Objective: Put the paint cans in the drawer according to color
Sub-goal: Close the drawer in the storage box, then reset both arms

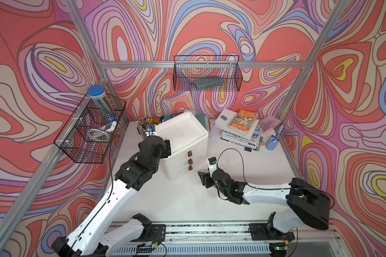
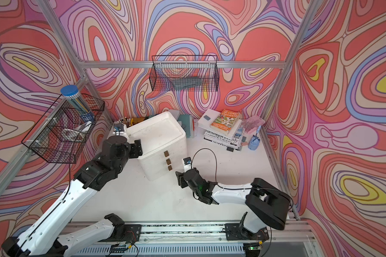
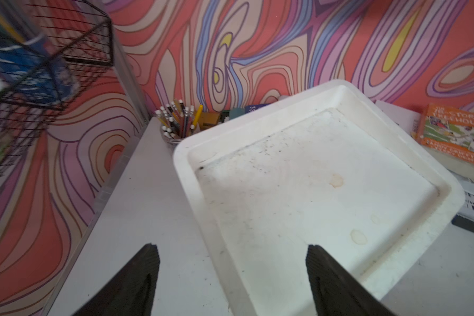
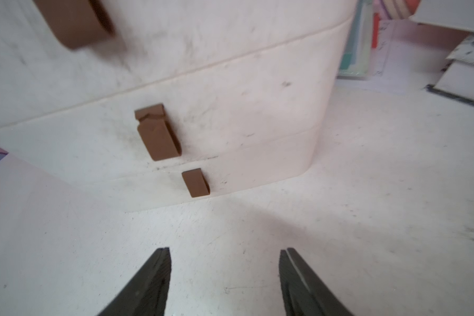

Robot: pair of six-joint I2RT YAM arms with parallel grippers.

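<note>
We read "Storey Treehouse" on one book (image 1: 243, 121) beside the drawer unit (image 1: 183, 142), count its three handles (image 4: 159, 136), find left gripper (image 3: 231, 249) and right gripper (image 4: 225, 250) spread empty by it, and cannot place the paint cans.

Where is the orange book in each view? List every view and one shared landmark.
In a top view: orange book atop the paper stack at the back, right of the white drawer unit.
In a top view: the same spot.
Left wrist: past the drawer unit's top, cut by the frame.
Right wrist: not in it.
Landmark: the drawer unit.
</note>
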